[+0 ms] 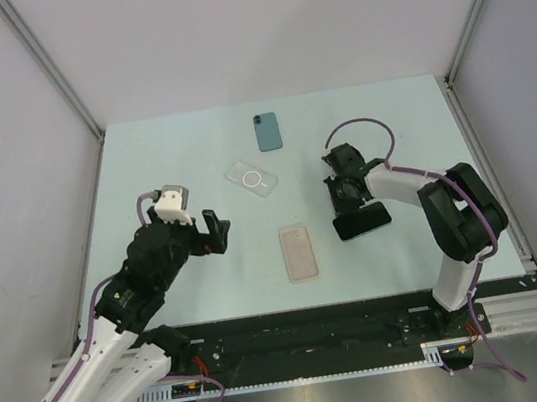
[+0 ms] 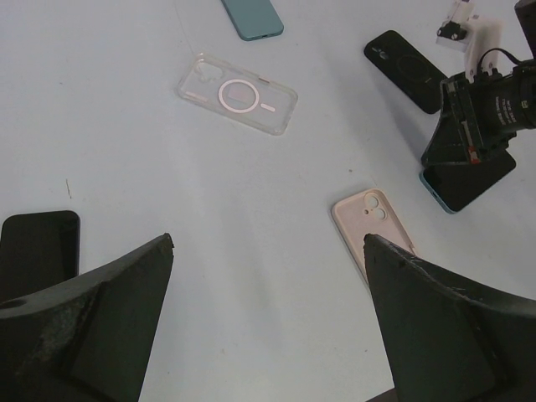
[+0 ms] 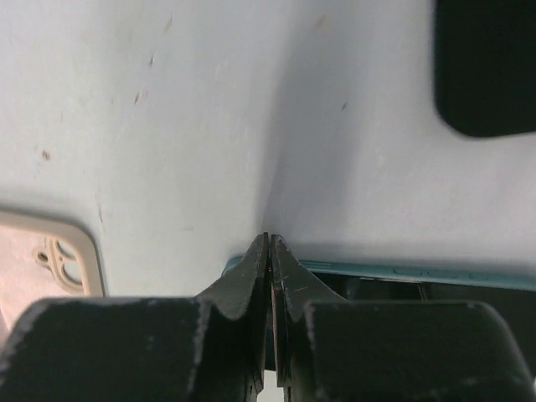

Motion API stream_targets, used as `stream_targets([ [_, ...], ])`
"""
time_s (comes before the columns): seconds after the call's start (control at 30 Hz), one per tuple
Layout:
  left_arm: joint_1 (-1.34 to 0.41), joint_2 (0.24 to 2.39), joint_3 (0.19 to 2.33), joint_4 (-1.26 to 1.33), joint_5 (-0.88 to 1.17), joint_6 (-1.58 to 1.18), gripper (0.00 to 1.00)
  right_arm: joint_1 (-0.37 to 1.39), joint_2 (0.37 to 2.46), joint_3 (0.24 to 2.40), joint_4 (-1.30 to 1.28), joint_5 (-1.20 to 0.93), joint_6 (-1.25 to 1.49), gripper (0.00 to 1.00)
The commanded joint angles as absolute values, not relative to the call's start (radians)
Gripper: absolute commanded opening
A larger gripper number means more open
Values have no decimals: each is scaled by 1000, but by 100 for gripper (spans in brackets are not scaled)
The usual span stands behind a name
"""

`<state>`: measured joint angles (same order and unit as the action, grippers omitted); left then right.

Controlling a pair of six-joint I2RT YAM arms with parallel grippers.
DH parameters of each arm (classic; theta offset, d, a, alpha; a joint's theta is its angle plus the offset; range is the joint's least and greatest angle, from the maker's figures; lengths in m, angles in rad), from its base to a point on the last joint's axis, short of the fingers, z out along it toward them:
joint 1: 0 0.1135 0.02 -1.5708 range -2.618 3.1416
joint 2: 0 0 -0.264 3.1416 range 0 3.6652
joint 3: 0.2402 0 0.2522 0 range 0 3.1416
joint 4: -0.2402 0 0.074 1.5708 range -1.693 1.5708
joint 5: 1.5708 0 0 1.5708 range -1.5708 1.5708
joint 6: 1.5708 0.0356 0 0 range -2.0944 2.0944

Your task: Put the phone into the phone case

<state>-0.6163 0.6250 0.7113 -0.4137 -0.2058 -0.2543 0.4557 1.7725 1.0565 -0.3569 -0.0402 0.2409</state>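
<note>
looking down from the top camera, we see the teal-edged phone (image 1: 364,221) lying screen up on the table (image 1: 172,165), right of the middle and toward the near edge. the right gripper (image 3: 270,247) is down at it. in its own wrist view the two fingers are pressed together with only a hairline between them, pinching nothing. their tips sit right at the phone's teal rim, at the end nearer the pink case (image 1: 299,253). whether the tips actually touch the rim we cannot tell.

the pink case lies flat just left of the phone, with a strip of bare table between the two. a clear case (image 1: 251,178) with a white ring lies farther out, left of the right gripper, and a second teal phone (image 1: 267,131) lies beyond that.

in the left wrist view a black ringed slab (image 2: 409,69) lies past the right gripper; phone or case, we cannot tell.

the left gripper (image 2: 268,243) hangs above the table left of the pink case, its fingers spread wide and holding nothing, well apart from the teal-edged phone. another dark slab (image 2: 38,247) shows at the left edge of that view, too cropped for us to name.
</note>
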Motion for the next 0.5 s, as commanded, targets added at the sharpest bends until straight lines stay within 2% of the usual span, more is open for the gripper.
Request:
stream_targets([
  [0.0, -620, 609, 739, -391, -195, -273, 100, 503, 1718, 1039, -551, -17, 277, 8],
  [0.17, -620, 598, 739, -391, -186, -272, 100, 518, 1626, 1005, -600, 35, 363, 9],
  [0.27, -620, 597, 739, -391, -178, -272, 100, 518, 1559, 999, -624, 113, 494, 14],
  [0.37, -620, 601, 742, -391, -164, -273, 100, 517, 1503, 971, -621, 218, 662, 25],
  [0.4, -620, 603, 742, -390, -161, -273, 100, 517, 1488, 962, -612, 235, 692, 34],
  [0.43, -620, 603, 742, -391, -158, -273, 100, 515, 1458, 956, -606, 274, 748, 59],
  [0.47, -620, 604, 741, -391, -155, -273, 100, 517, 1447, 951, -606, 296, 770, 88],
])
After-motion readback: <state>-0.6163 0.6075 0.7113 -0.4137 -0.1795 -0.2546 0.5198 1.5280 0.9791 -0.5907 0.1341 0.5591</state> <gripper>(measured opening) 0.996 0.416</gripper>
